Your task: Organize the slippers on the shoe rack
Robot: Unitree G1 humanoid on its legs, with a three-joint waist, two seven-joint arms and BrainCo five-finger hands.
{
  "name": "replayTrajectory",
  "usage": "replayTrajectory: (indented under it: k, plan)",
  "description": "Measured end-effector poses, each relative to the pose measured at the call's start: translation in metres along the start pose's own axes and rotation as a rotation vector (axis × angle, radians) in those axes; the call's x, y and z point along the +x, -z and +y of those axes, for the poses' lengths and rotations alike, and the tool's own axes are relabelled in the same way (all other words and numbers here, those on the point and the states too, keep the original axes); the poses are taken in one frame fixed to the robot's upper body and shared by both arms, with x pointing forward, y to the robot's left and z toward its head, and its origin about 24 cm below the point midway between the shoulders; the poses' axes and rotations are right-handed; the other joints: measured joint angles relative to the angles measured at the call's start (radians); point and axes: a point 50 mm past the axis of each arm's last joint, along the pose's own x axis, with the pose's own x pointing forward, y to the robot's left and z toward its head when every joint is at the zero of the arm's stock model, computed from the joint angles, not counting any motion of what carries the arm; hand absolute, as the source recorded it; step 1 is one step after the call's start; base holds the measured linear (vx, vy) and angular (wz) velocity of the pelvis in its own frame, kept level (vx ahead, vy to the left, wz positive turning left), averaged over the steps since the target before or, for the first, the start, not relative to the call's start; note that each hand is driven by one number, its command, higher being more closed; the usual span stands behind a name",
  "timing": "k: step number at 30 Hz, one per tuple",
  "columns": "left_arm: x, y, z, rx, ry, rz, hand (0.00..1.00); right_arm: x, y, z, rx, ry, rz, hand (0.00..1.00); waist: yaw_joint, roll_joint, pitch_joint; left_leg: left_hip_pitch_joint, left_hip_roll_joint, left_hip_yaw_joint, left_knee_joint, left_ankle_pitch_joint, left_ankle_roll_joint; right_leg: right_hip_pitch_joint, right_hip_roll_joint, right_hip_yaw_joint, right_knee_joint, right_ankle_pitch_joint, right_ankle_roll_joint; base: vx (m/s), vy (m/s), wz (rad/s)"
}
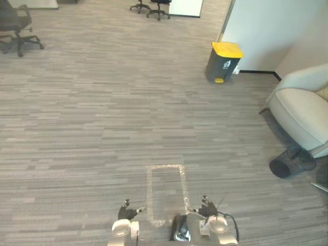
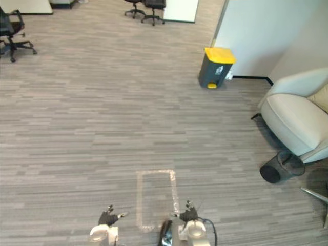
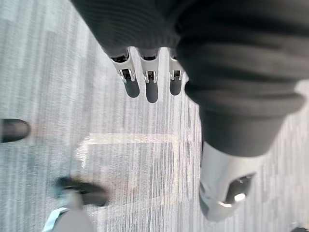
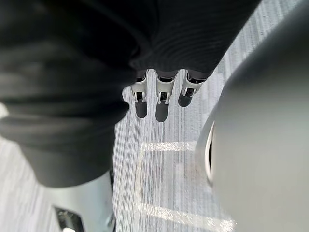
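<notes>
My left hand [image 1: 126,210] and right hand [image 1: 207,208] hang spread, empty, at 6 o'clock. The slippers' place I cannot tell. Turning to search risks kicking the basket [image 1: 282,166] at 4 o'clock.

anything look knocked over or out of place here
The black mesh wastebasket stands upright beside the white armchair. The yellow-lidded bin stands upright. Nothing stands out.

left robot hand [image 3: 151,86], fingers straight, over a taped rectangle [image 3: 130,139] on grey carpet [image 3: 48,72]
</notes>
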Motion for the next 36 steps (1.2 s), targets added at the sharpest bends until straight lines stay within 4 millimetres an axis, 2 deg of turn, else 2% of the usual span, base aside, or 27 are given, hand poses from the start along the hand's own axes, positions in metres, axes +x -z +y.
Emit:
replayTrajectory:
  k: [2,4,5,6,8,10,12,14,15,16,17,18,19,21,22,23,24,25,26,27,29,31,33,36]
  plan:
    - [0.0,0.0,-0.004,-0.001,0.014,0.001,0.0,0.001,0.0,-0.005,-0.002,0.011,0.002,0.0,-0.004,0.034,-0.001,-0.023,0.028,-0.005,0.076,0.01,-0.015,0.023,0.026,-0.014,-0.001,-0.041,-0.005,0.58,-0.122,0.0]
    - [0.001,-0.003,-0.002,-0.002,0.007,-0.001,0.0,0.0,0.0,-0.004,-0.013,0.006,0.002,0.0,-0.012,0.044,0.005,-0.099,0.066,-0.02,0.352,0.058,-0.029,0.106,0.055,-0.014,-0.027,-0.085,-0.003,0.53,-0.118,-0.09]
    - [0.001,-0.001,-0.001,-0.005,0.004,0.003,0.0,-0.001,0.004,-0.003,-0.02,0.002,0.014,0.0,-0.01,0.043,0.006,-0.171,0.086,-0.03,0.561,0.165,-0.032,0.173,0.068,0.004,-0.058,-0.105,-0.003,0.48,-0.037,-0.38]
    - [0.0,0.002,0.003,-0.015,-0.009,0.01,0.0,-0.002,0.007,0.0,-0.036,-0.011,0.02,0.0,-0.003,0.036,0.012,-0.278,0.121,-0.03,0.794,0.137,-0.014,0.245,0.081,0.039,-0.086,-0.135,-0.01,0.45,-0.018,-0.47]
    - [0.0,-0.004,0.006,-0.028,-0.022,-0.017,0.0,-0.003,0.009,0.005,-0.045,-0.028,0.03,0.0,0.003,0.027,0.015,-0.379,0.137,-0.024,0.878,0.082,0.006,0.299,0.083,0.08,-0.093,-0.165,-0.012,0.42,0.004,-0.62]
    - [0.0,-0.009,0.008,-0.039,-0.031,-0.045,0.0,-0.004,0.01,0.009,-0.03,-0.034,0.037,0.0,0.022,0.016,0.019,-0.464,0.146,-0.016,0.759,0.012,0.02,0.363,0.08,0.155,-0.116,-0.168,0.002,0.46,0.051,-1.03]
    - [0.0,-0.014,0.007,-0.046,-0.03,-0.069,0.0,-0.004,0.01,0.011,-0.017,-0.037,0.04,0.0,0.043,0.012,0.022,-0.513,0.116,-0.06,0.591,-0.01,0.018,0.393,0.063,0.24,-0.12,-0.182,0.024,0.38,0.16,-1.31]
    - [0.0,-0.015,0.007,-0.05,-0.031,-0.079,0.0,-0.004,0.01,0.011,-0.015,-0.036,0.041,0.0,0.047,0.009,0.023,-0.533,0.047,-0.227,0.412,0.004,0.006,0.41,0.036,0.319,-0.117,-0.211,0.063,0.34,0.26,-1.24]
    - [0.0,-0.014,0.007,-0.05,-0.031,-0.076,0.0,-0.004,0.011,0.011,-0.016,-0.034,0.044,0.0,0.047,0.016,0.018,-0.533,0.022,-0.336,0.333,0.027,-0.005,0.41,0.033,0.36,-0.104,-0.233,0.083,0.3,0.319,-1.24]
    - [-0.001,-0.009,0.007,-0.054,-0.032,-0.06,0.0,-0.005,0.014,0.01,-0.018,-0.03,0.051,0.0,0.049,0.033,0.011,-0.525,0.026,-0.41,0.289,0.071,-0.018,0.404,0.044,0.413,-0.067,-0.276,0.11,0.32,0.373,-1.53]
    - [-0.001,-0.007,0.014,-0.069,-0.051,-0.051,0.0,-0.006,0.016,0.011,-0.02,-0.03,0.061,0.0,0.052,0.024,0.001,-0.505,0.026,-0.365,0.324,0.115,-0.043,0.403,0.038,0.475,-0.016,-0.318,0.135,0.33,0.398,-1.29]
    - [0.0,-0.007,0.018,-0.07,-0.062,-0.051,0.0,-0.006,0.019,0.012,-0.031,-0.038,0.069,0.0,0.053,0.011,-0.005,-0.5,0.021,-0.338,0.327,0.106,-0.036,0.399,0.025,0.493,-0.01,-0.322,0.141,0.39,0.468,-1.31]
    - [0.0,-0.003,0.025,-0.069,-0.083,-0.037,0.0,-0.009,0.025,0.015,-0.05,-0.056,0.09,0.0,0.054,-0.025,-0.032,-0.489,0.014,-0.272,0.327,0.083,-0.023,0.382,-0.004,0.533,-0.001,-0.323,0.144,0.3,0.366,-1.01]
    - [0.0,-0.001,0.03,-0.057,-0.092,-0.027,0.0,-0.009,0.025,0.018,-0.046,-0.064,0.091,0.0,0.059,-0.048,-0.048,-0.47,0.018,-0.199,0.324,0.064,-0.003,0.361,-0.023,0.574,0.007,-0.305,0.16,0.22,0.304,-1.16]
    - [0.0,-0.001,0.031,-0.054,-0.094,-0.029,0.0,-0.009,0.026,0.018,-0.045,-0.063,0.092,0.0,0.058,-0.054,-0.052,-0.456,0.025,-0.156,0.309,0.061,0.004,0.348,-0.034,0.571,0.01,-0.29,0.176,0.22,0.329,-1.76]
    - [0.0,-0.001,0.031,-0.055,-0.094,-0.024,0.0,-0.009,0.024,0.018,-0.054,-0.067,0.085,0.0,0.061,-0.05,-0.051,-0.401,0.047,-0.051,0.244,0.067,0.02,0.313,-0.059,0.496,0.034,-0.251,0.193,0.19,0.297,-1.53]
    - [0.0,0.0,0.031,-0.055,-0.094,-0.022,0.0,-0.009,0.024,0.018,-0.055,-0.067,0.085,0.0,0.062,-0.048,-0.05,-0.387,0.05,-0.031,0.229,0.069,0.022,0.305,-0.066,0.465,0.037,-0.246,0.195,0.15,0.24,-1.77]
    - [0.0,0.002,0.03,-0.055,-0.092,-0.015,0.0,-0.008,0.021,0.018,-0.061,-0.067,0.078,0.0,0.069,-0.042,-0.049,-0.35,0.058,0.028,0.189,0.077,0.032,0.286,-0.093,0.352,0.041,-0.232,0.202,0.09,0.149,-1.63]
    - [0.0,0.006,0.03,-0.054,-0.09,0.001,0.0,-0.008,0.025,0.015,-0.066,-0.061,0.09,0.0,0.06,-0.033,-0.053,-0.3,0.061,0.109,0.143,0.08,0.035,0.287,-0.147,0.113,0.024,-0.219,0.19,0.09,0.12,-1.57]
    - [0.0,0.007,0.03,-0.054,-0.089,0.005,0.0,-0.008,0.026,0.015,-0.066,-0.061,0.092,0.0,0.057,-0.032,-0.054,-0.294,0.061,0.123,0.136,0.08,0.035,0.289,-0.154,0.075,0.017,-0.213,0.183,0.08,0.062,-1.36]
    - [0.001,0.011,0.028,-0.049,-0.082,0.036,0.0,-0.007,0.028,0.013,-0.077,-0.06,0.106,0.0,0.053,-0.021,-0.062,-0.26,0.063,0.181,0.1,0.084,0.031,0.31,-0.15,-0.081,-0.076,-0.174,0.171,0.08,0.001,-1.22]
    - [0.0,0.016,0.024,-0.03,-0.063,0.058,0.0,-0.005,0.03,0.004,-0.09,-0.042,0.118,0.0,0.046,0.014,-0.066,-0.247,0.075,0.183,0.076,0.097,0.031,0.321,-0.12,-0.092,-0.153,-0.122,0.162,0.06,-0.057,-1.08]
    - [0.0,0.018,0.018,-0.006,-0.041,0.065,0.0,-0.003,0.032,-0.009,-0.096,-0.011,0.126,0.0,0.04,0.04,-0.07,-0.228,0.077,0.198,0.04,0.114,0.013,0.323,-0.101,-0.06,-0.204,-0.086,0.158,0.07,-0.058,-0.88]
    - [-0.001,0.021,0.016,0.014,-0.027,0.073,0.0,-0.002,0.035,-0.02,-0.095,0.015,0.135,0.0,0.027,0.043,-0.067,-0.182,0.079,0.198,0.022,0.123,0.002,0.378,-0.085,-0.037,-0.271,-0.07,0.165,0.05,-0.067,-0.33]
